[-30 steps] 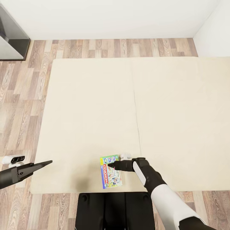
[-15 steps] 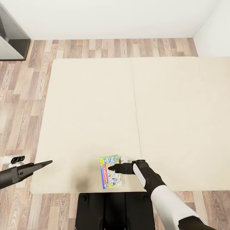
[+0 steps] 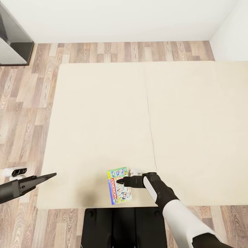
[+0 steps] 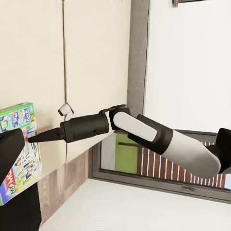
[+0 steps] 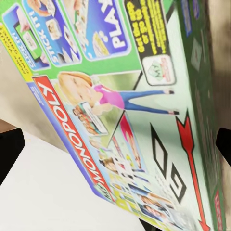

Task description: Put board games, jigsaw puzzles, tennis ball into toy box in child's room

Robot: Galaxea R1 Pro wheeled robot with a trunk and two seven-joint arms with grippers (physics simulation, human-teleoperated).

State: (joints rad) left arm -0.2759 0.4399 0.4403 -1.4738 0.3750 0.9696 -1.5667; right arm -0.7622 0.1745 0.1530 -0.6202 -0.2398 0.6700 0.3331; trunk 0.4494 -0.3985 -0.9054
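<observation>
A green-white board game (image 3: 119, 193) with a red band lies flat on the beige bed (image 3: 103, 113), close to its front edge. My right gripper (image 3: 119, 180) points left over the box's upper half. In the right wrist view the game's cover (image 5: 120, 110) is very close, with the two fingers spread wide at either side of it, so the gripper is open. The left wrist view also shows the game (image 4: 17, 115) and the right gripper (image 4: 33, 139) at its edge. My left gripper (image 3: 53, 175) hangs open over the floor, left of the bed.
The small white object (image 3: 135, 169) just beyond the game is my right wrist camera. A dark grey cabinet (image 3: 12, 41) stands at the far left on the wood floor (image 3: 24, 113). The small white and black item (image 3: 15, 171) at my left arm is its wrist camera.
The right gripper has slid slightly toward the bed's front edge over the game. The whole view has shifted a little. The left arm has held still.
</observation>
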